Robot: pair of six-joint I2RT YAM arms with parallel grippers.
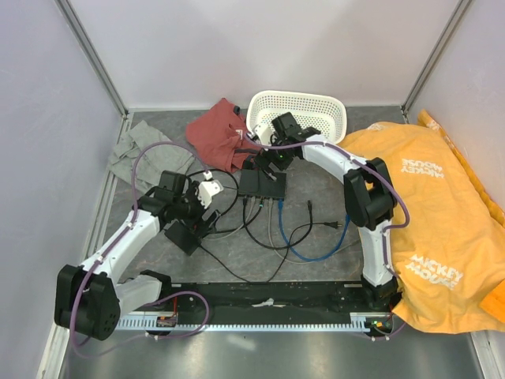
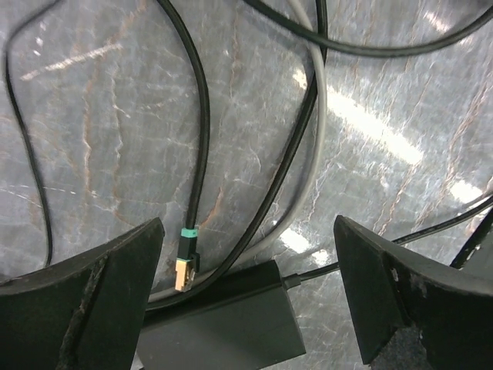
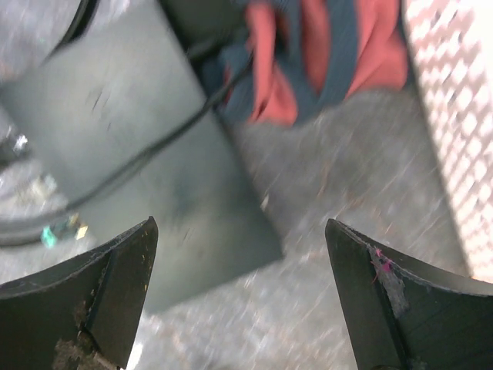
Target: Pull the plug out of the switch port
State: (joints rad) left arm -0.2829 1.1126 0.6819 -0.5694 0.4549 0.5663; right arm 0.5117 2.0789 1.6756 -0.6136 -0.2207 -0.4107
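Note:
The switch (image 1: 263, 184) is a flat black box at the table's middle, with grey, blue and black cables running from its near edge. My right gripper (image 1: 268, 164) hovers over its far edge, open and empty. In the blurred right wrist view (image 3: 240, 231) the switch (image 3: 146, 154) fills the upper left, with a teal-and-gold spot (image 3: 54, 235) at its edge, too blurred to identify. My left gripper (image 1: 203, 215) is open and empty, left of the switch. In the left wrist view (image 2: 248, 231) a loose black-cabled plug (image 2: 185, 266) with a green band and gold tip lies on the table beside a small black adapter brick (image 2: 223, 320).
A white basket (image 1: 308, 110) stands at the back, with a red cloth (image 1: 217, 130) to its left and a grey cloth (image 1: 138, 150) further left. An orange fabric (image 1: 442, 213) covers the right side. Looped cables (image 1: 316, 253) lie before the switch. The adapter brick (image 1: 183, 235) lies near the left gripper.

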